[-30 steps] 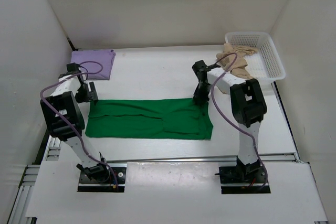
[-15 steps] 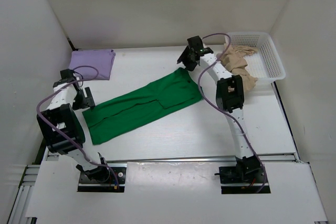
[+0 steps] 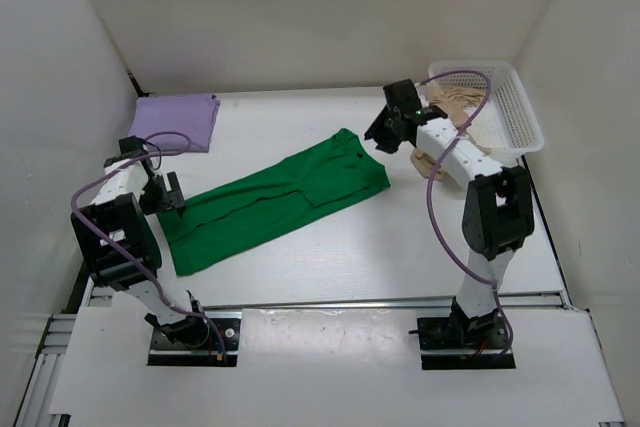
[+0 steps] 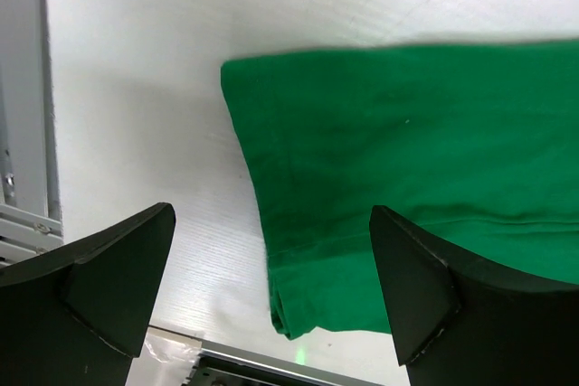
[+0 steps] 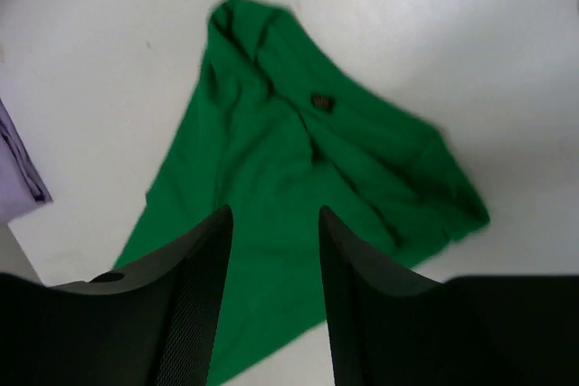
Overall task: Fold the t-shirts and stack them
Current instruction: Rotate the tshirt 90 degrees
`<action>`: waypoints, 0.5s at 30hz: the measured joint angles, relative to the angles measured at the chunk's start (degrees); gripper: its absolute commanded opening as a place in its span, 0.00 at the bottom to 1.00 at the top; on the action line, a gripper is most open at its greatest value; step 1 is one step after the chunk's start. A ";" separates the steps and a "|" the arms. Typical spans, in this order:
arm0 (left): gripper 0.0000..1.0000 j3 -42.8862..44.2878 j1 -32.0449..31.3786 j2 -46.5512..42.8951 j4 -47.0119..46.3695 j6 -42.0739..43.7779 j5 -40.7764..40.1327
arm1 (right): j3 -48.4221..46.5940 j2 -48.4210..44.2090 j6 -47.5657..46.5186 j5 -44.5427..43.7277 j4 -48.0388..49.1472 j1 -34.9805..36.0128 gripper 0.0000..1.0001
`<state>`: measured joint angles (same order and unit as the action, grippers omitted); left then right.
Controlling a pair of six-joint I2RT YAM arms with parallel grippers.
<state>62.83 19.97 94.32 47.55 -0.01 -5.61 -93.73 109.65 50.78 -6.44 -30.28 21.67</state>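
Green t-shirt (image 3: 275,197) lies folded lengthwise, slanted on surface (image 3: 300,287). Left fingers (image 4: 109,287) wide open, empty, over its near end; right fingers (image 5: 190,305) part open, empty, above its far end. Mid-fold; next likely regrip ends, halve it, stack on lavender t-shirt (image 3: 177,122)

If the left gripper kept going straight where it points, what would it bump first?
Most likely the end of the green shirt, which lies right between the open fingers of the left gripper. The white table sits just beside that edge, so it could touch that instead; depth is unclear.
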 measured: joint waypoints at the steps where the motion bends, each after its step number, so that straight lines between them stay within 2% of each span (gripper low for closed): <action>1: 1.00 0.46 0.00 0.00 -0.02 -0.02 0.04 | 2.80 -1.79 1.36 -0.72 0.00 0.68 0.44; 4: 1.00 1.25 0.00 -0.07 -0.20 0.00 0.07 | 10.95 -4.09 6.01 -1.33 -0.94 1.86 0.44; 7: 1.00 1.42 0.00 -0.44 -0.11 0.00 0.07 | 15.19 -1.29 9.46 -1.33 -3.50 1.40 0.46; 11: 1.00 1.44 0.00 -1.95 0.07 -0.02 0.09 | 15.17 3.41 12.98 -0.79 -4.76 0.79 0.54; 13: 1.00 1.44 0.00 -2.78 0.09 0.00 0.07 | 14.58 3.54 13.88 -1.29 -4.59 0.79 0.54; 15: 1.00 1.42 0.00 -3.58 0.11 0.00 0.07 | 13.99 4.24 14.69 -1.31 -4.79 0.81 0.48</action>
<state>64.25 19.97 90.74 47.66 -0.01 -5.54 -79.75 113.89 65.47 -7.75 -35.07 22.48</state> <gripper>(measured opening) 0.997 0.532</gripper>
